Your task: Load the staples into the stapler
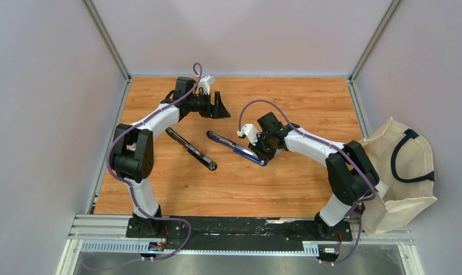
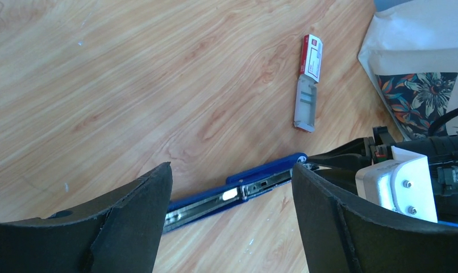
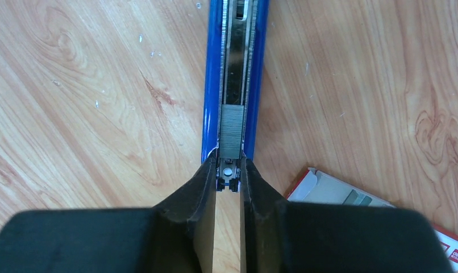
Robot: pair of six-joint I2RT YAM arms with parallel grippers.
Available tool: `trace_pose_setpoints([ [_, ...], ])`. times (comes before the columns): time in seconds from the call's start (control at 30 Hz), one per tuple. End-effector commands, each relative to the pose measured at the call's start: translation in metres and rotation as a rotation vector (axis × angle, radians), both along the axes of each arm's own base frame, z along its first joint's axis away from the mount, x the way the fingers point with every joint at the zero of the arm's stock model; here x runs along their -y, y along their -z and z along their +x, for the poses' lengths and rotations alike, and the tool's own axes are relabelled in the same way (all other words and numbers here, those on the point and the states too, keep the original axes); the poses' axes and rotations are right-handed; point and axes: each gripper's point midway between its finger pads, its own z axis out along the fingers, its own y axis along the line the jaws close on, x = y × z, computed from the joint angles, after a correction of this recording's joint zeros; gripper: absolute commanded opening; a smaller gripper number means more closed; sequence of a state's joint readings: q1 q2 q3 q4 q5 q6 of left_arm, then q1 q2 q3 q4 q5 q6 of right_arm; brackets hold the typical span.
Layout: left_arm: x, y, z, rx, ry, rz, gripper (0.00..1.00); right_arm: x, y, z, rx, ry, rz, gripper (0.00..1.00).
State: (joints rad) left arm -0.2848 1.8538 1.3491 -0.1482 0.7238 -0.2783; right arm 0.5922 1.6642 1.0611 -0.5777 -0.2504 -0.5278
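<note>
Well, you are on the loading step, and it looks close to done. The stapler (image 3: 212, 85) lies open on the surface (image 3: 90, 102) with its blue tray facing up. The staples (image 3: 232, 129), one short grey strip, sit inside the tray's metal track. In the right wrist view the strip is at 12 o'clock from your right end effector (image 3: 228, 166), just beside its tips. That end effector is closed tight. Its tips sit at the near end of the track and seem to pinch the small metal bit there. It holds no staples.

Your left end effector (image 2: 232, 169) is wide open and holds nothing. In the top view it hangs at 10 o'clock from the stapler, well apart from it. A long black part (image 1: 191, 149) lies at 9 o'clock from the blue tray, near it. I cannot tell if the two are joined. The little white and red box (image 3: 334, 193) lies open at 4 o'clock from the right tips.

Next, I think you need to check that the strip lies flat and slides all the way down the track. Push gently along the track, not sideways. Then the stapler needs shutting, and the left end effector is free to help hold it.
</note>
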Motion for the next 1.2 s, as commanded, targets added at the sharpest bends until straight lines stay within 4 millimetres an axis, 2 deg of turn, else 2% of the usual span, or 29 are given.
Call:
trace_pose_setpoints([
  [0.0,0.006,-0.010,0.000,0.006,0.008,-0.031,0.84,-0.003,0.001,0.009,0.032,-0.014,0.000,0.15],
  [0.23,0.007,-0.010,0.000,-0.001,0.009,-0.043,0.84,0.000,0.011,0.009,0.020,-0.013,-0.025,0.14],
  [0.47,0.008,-0.010,-0.002,-0.004,0.014,-0.046,0.84,0.002,0.031,0.006,-0.020,-0.008,-0.075,0.12],
  [0.63,0.006,-0.012,-0.004,0.001,0.025,-0.032,0.84,0.001,0.026,0.009,0.003,-0.010,-0.076,0.12],
  [0.77,-0.004,-0.006,-0.011,-0.004,0.057,0.057,0.84,0.001,0.022,0.011,0.024,-0.007,-0.068,0.13],
  [0.87,-0.018,-0.001,-0.016,-0.010,0.079,0.112,0.84,0.000,0.018,0.011,0.030,-0.007,-0.061,0.21],
  [0.97,-0.032,0.004,-0.020,-0.028,0.079,0.140,0.84,-0.003,0.012,0.011,0.040,-0.015,-0.040,0.24],
  [1.17,-0.059,0.024,-0.029,-0.063,0.099,0.248,0.84,-0.005,0.004,0.011,0.056,-0.015,-0.019,0.28],
])
